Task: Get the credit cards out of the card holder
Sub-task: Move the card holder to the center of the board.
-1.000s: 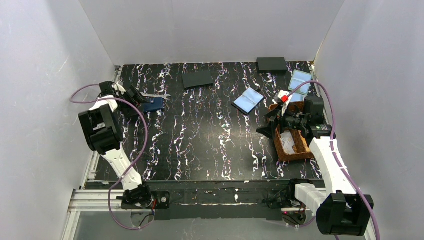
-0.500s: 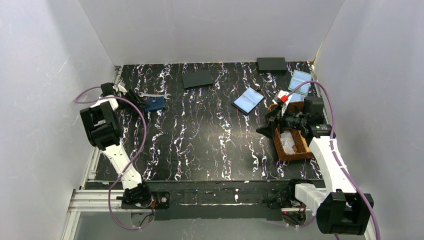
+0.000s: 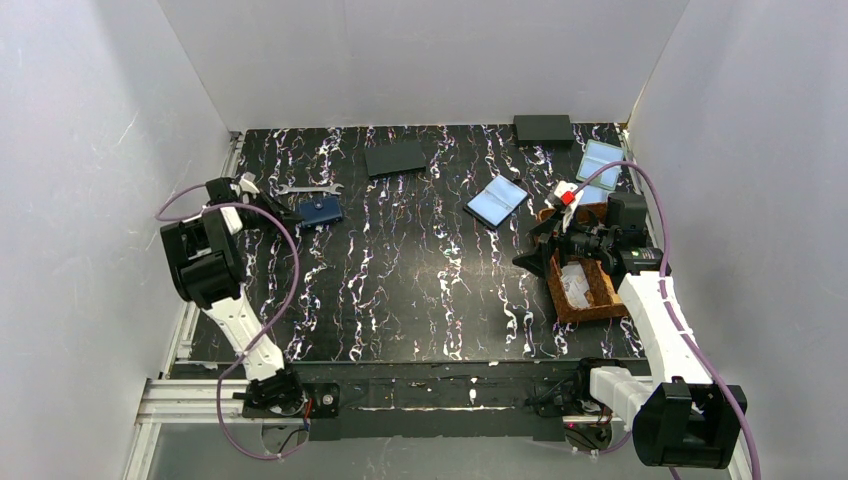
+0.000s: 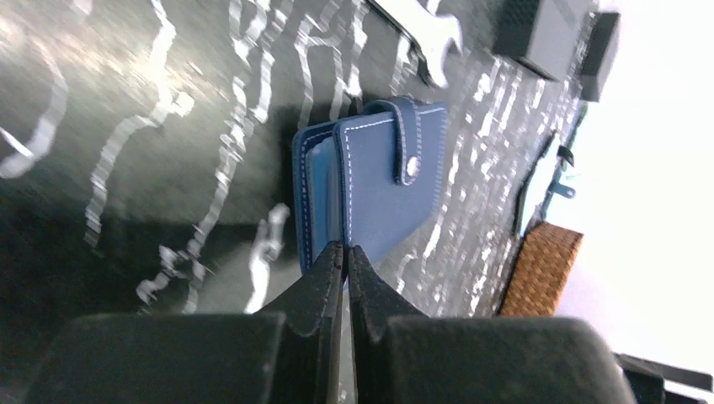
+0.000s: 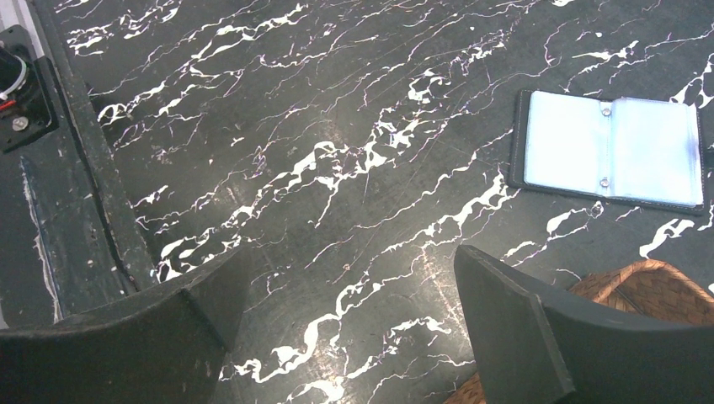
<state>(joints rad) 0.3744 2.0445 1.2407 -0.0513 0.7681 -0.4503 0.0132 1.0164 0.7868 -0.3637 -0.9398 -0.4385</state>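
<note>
The card holder [image 4: 383, 185] lies closed on the desk [image 3: 420, 290] at its far left, just this side of a wrench [image 3: 310, 188]. It sits straight ahead of the left gripper [image 4: 341, 252]. The fingers of that gripper are pressed together with no gap showing, and their tips meet the holder's near edge. Whether they pinch a sliver of the cover or only touch it cannot be told from the wrist view.

The holder's long axis runs away from the gripper, roughly in line with its reach. The snap tab [image 4: 408, 143] wraps over the far edge and looks fastened. Along the short end facing the gripper the two navy covers show a strip of light blue between them. No cards are in sight, so they are probably still inside.

The right gripper [image 5: 349, 278] is spread wide and holds nothing. It hangs at the tray [image 3: 560, 300] on the far right, well apart from the holder. The left arm is plainly the nearer one. The next move likely keeps the holder moving towards the middle of the desk, with the fingers still shut.
</note>
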